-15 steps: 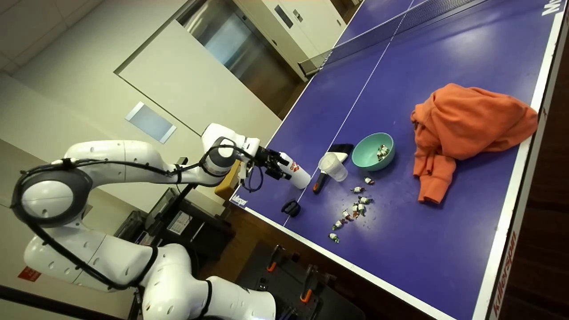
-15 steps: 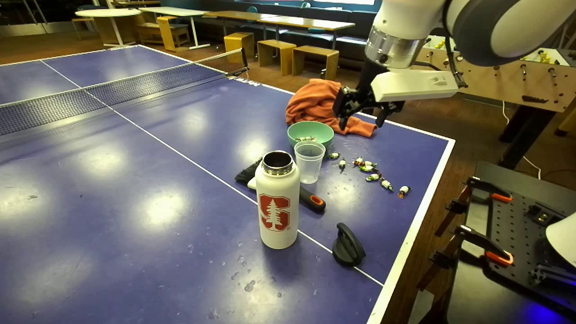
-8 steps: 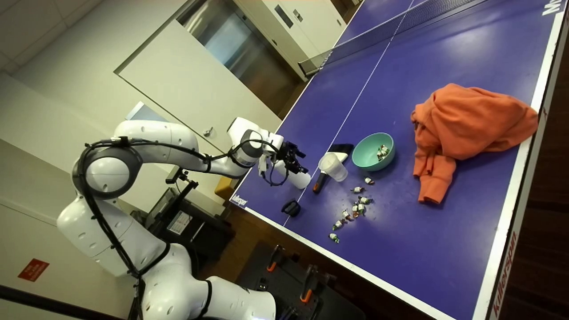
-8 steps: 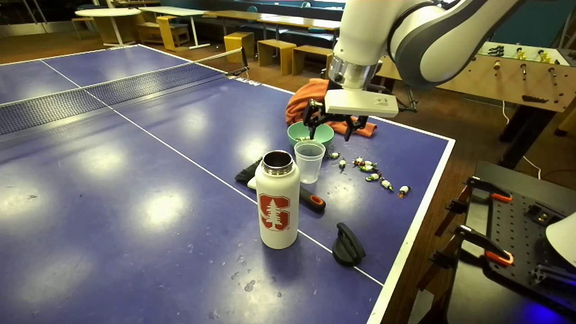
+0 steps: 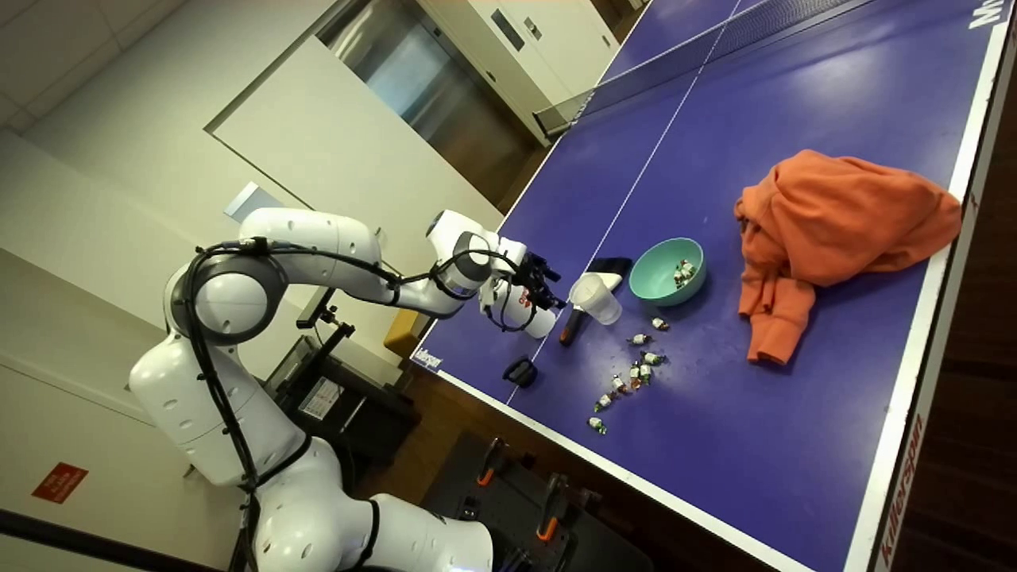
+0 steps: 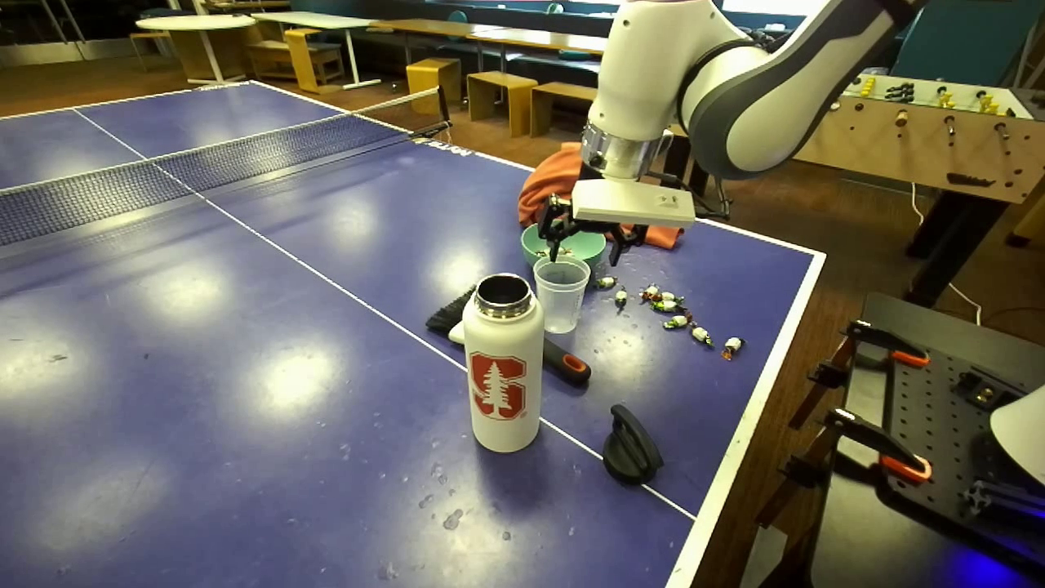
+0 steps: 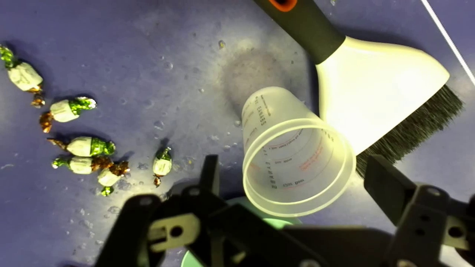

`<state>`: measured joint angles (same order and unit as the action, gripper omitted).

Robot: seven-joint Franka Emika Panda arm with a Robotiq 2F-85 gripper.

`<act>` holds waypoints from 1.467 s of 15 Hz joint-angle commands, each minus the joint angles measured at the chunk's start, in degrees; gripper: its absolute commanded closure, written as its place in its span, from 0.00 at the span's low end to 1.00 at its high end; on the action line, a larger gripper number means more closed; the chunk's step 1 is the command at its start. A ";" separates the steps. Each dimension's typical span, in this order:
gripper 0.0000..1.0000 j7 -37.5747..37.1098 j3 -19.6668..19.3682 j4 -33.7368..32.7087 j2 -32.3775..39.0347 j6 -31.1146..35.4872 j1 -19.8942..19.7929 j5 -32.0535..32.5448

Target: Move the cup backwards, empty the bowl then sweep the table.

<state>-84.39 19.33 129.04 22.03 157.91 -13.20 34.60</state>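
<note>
black two-fingered gripper (image 7: 292,171) gapes by the whitish cylindrical plastic cup (image 7: 297,155)! likely light, bendy: pinch at wrist-view nine and three o'clock.

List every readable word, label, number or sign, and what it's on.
"killerspin": side of the table
"S": red logo on the white bottle
"M", then cut off: table surface
Too small or blurred: print on the cup, red wall sign, white sheet, other table lettering
</note>
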 commanded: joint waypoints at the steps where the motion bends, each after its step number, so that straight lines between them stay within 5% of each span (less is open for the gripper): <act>1: 0.00 5.61 -11.19 -0.14 -0.66 1.28 10.80 -9.41; 4: 0.00 8.01 -17.79 -1.03 0.57 1.01 16.46 -14.59; 8: 0.00 10.31 -22.02 -1.98 2.49 1.13 19.59 -19.56; 14: 0.00 21.33 -19.75 -3.93 6.69 0.06 17.46 -33.02; 15: 0.25 22.57 -19.86 -4.26 7.29 0.01 17.68 -34.82; 17: 0.32 24.60 -20.26 -4.84 8.19 -0.23 18.26 -37.35; 22: 0.73 27.00 -20.79 -6.06 9.44 -0.72 19.15 -40.80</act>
<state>-59.60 -1.20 124.49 30.75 158.13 5.18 -3.63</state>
